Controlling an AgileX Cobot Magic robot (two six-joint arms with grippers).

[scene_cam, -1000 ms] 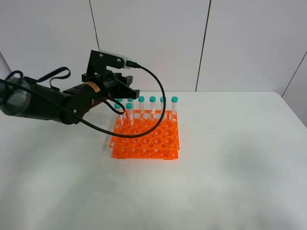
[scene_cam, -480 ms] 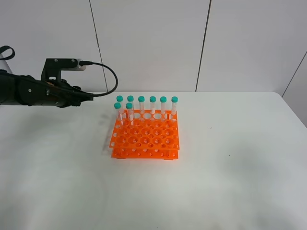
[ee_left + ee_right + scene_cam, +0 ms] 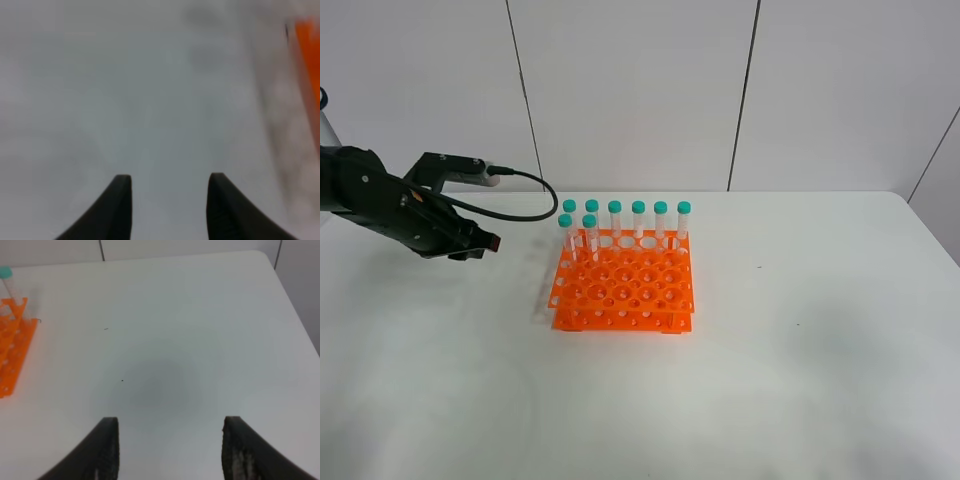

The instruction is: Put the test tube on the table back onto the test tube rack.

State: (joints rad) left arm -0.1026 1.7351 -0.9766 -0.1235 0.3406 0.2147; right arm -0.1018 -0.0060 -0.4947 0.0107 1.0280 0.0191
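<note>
Teal-capped test tubes [image 3: 589,222] all stand in the orange test tube rack [image 3: 624,286]; none lies on the table [image 3: 800,350], so it looks done. Left gripper [image 3: 480,246], beside the rack, is parted and empty; right gripper [image 3: 169,440] gapes wide, also empty.

This looks like a laboratory test bench, bare and clinical. A wide white tabletop [image 3: 800,380] with a rounded corner stands against a wall of pale panels [image 3: 630,90] split by thin dark seams. On it sits a bright orange test tube rack [image 3: 625,292], two tiers of round holes, with teal-capped clear tubes [image 3: 638,220] standing upright along its back. A black robot arm [image 3: 390,212] trailing a loose black cable [image 3: 535,185] hangs over the tabletop's left side.
</note>
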